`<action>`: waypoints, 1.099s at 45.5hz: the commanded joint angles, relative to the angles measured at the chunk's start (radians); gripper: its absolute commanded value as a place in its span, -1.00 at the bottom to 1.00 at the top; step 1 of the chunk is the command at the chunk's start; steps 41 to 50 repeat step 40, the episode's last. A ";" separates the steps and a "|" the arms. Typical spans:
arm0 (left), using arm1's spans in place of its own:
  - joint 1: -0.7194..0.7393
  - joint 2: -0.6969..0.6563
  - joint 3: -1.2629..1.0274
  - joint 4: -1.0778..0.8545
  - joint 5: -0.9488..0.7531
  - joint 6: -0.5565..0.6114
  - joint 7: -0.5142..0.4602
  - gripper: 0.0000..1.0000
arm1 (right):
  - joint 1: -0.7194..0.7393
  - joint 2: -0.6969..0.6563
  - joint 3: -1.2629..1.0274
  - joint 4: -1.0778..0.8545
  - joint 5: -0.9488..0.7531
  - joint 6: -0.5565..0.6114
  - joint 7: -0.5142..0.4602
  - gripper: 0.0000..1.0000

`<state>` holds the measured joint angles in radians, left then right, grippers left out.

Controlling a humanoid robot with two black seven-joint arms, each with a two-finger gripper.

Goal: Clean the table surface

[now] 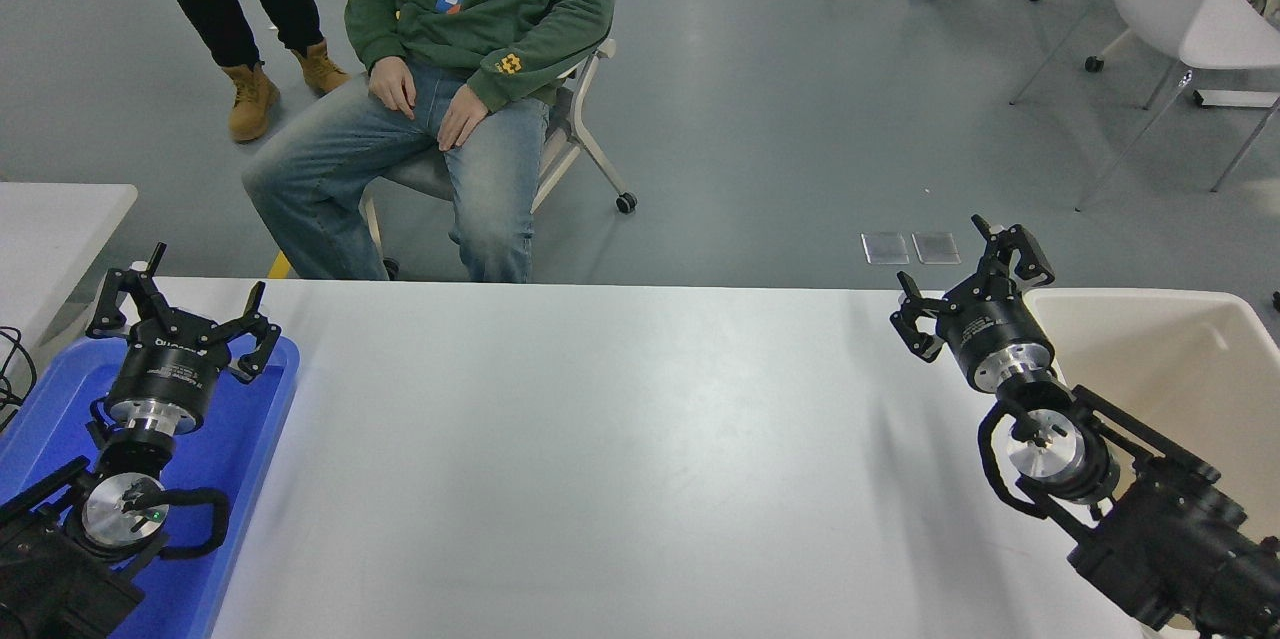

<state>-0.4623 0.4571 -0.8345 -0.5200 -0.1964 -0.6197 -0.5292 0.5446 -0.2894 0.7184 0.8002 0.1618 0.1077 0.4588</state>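
- Wide white rectangular tabletop w/ rounded corners fills the centre of the view, matte, smooth, faint grey smudges and soft glare near the middle.
- Left black gripper hangs over a blue plastic tray at the table's left edge, fingers spread, holding nothing.
- Right black gripper sits above the table's far right corner, just beside a beige plastic bin; fingers apart, nothing between them.
- Seated person in green hoodie and jeans at the far side, hands on thighs.
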 commanded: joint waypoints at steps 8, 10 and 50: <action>0.001 0.000 0.000 0.000 0.000 0.000 0.000 1.00 | -0.038 0.013 0.047 -0.021 0.068 0.098 0.015 1.00; 0.001 0.000 0.000 0.000 0.000 0.000 0.000 1.00 | -0.038 0.013 0.047 -0.019 0.068 0.098 0.015 1.00; -0.001 0.000 0.000 0.000 0.000 0.000 -0.002 1.00 | -0.037 0.006 0.032 -0.006 0.048 0.095 0.015 1.00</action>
